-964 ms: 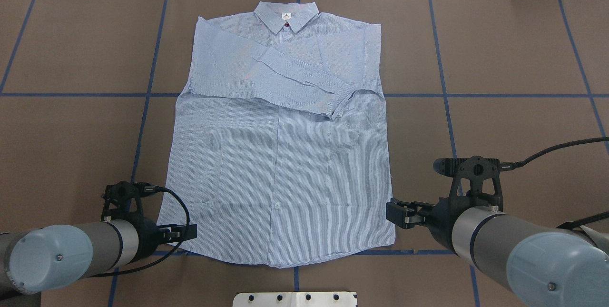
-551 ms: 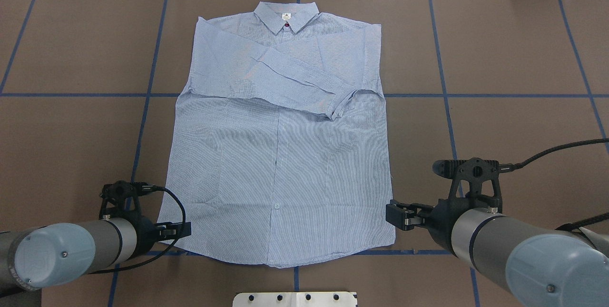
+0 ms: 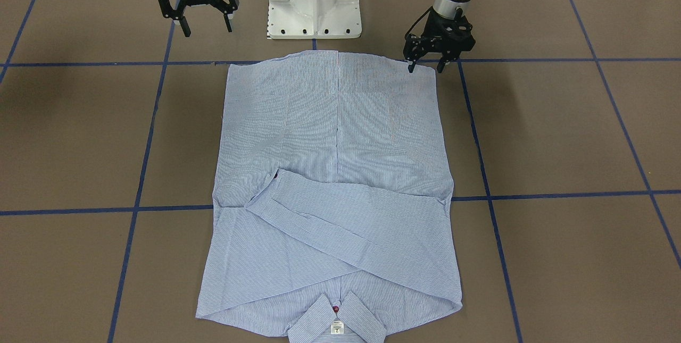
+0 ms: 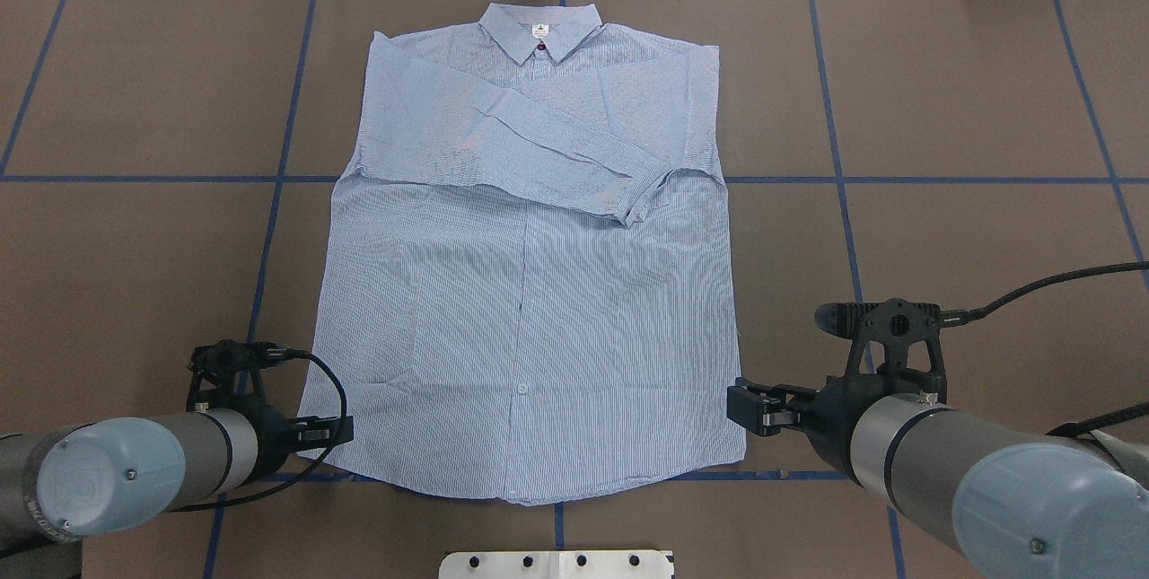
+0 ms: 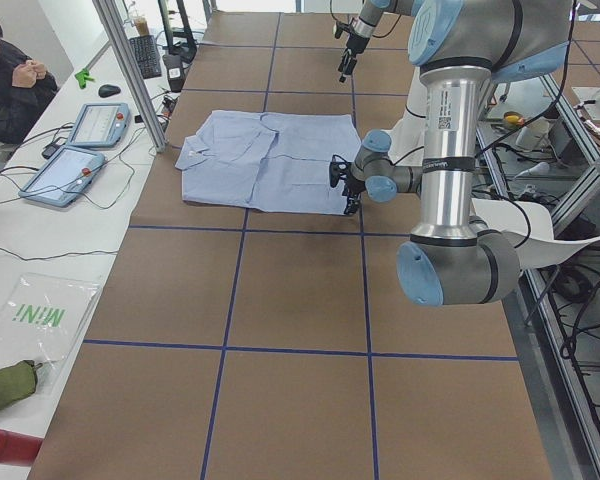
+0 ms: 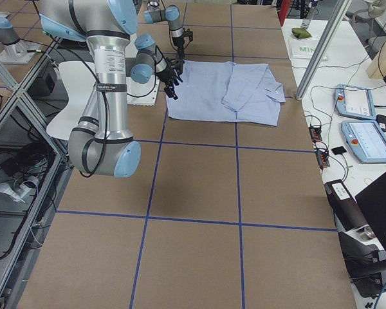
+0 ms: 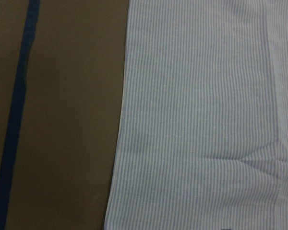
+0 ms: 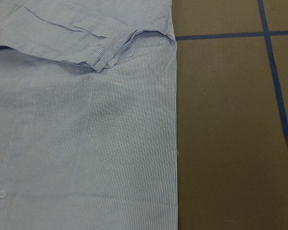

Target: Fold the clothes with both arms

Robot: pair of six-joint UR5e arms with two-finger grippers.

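Shirt [image 4: 530, 292], light blue striped cotton, lies flat; black left gripper [image 4: 346, 429] at 7 o'clock, black right gripper [image 4: 743, 407] at 5 o'clock, both spread open.

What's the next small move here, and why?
Probably close the left gripper on the near hem corner of the shirt. The right one hangs open and looks raised beside the opposite corner, while the left gripper, also open, sits low at its own corner. Neither holds cloth yet.
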